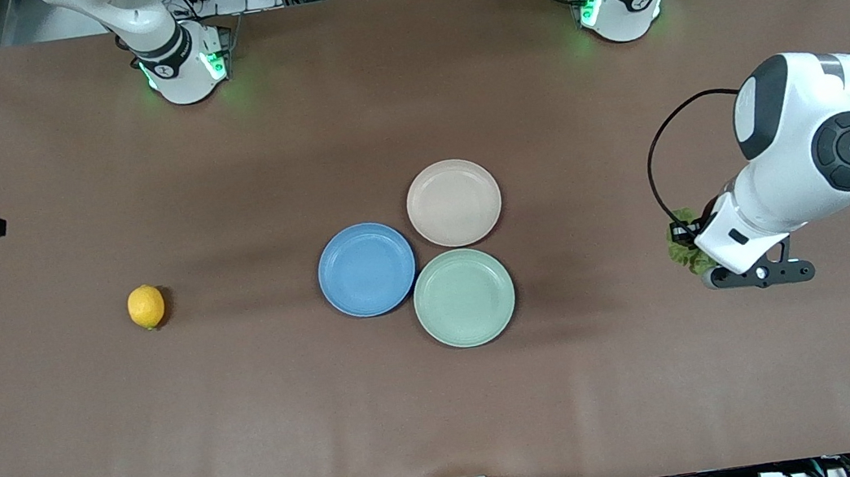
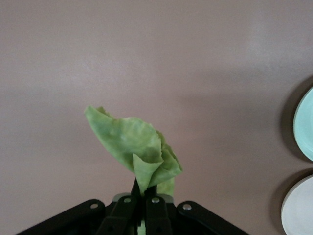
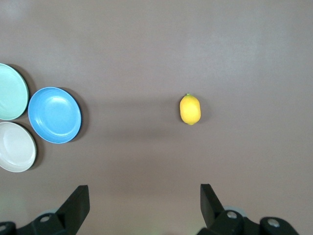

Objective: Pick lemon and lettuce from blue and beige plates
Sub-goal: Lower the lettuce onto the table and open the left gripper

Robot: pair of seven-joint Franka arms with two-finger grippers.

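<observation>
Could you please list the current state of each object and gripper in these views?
lemon: lying on the bare table, toward the right arm's end, not held.
lettuce: pinched in the left gripper, over the table.
blue plate: empty.
beige plate: empty.
mint-green plate: empty.
right gripper: open, holding nothing, above the table.

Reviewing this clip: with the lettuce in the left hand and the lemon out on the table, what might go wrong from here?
1. The lettuce is limp and pinched only at one edge by the left hand, so it may slip or tear.
2. The lemon lies bare on the table, toward the right arm's end; being rounded, it may roll if nudged.
3. The right hand is open high above the table, with the lemon off-centre between its fingers; a straight descent could miss.
</observation>
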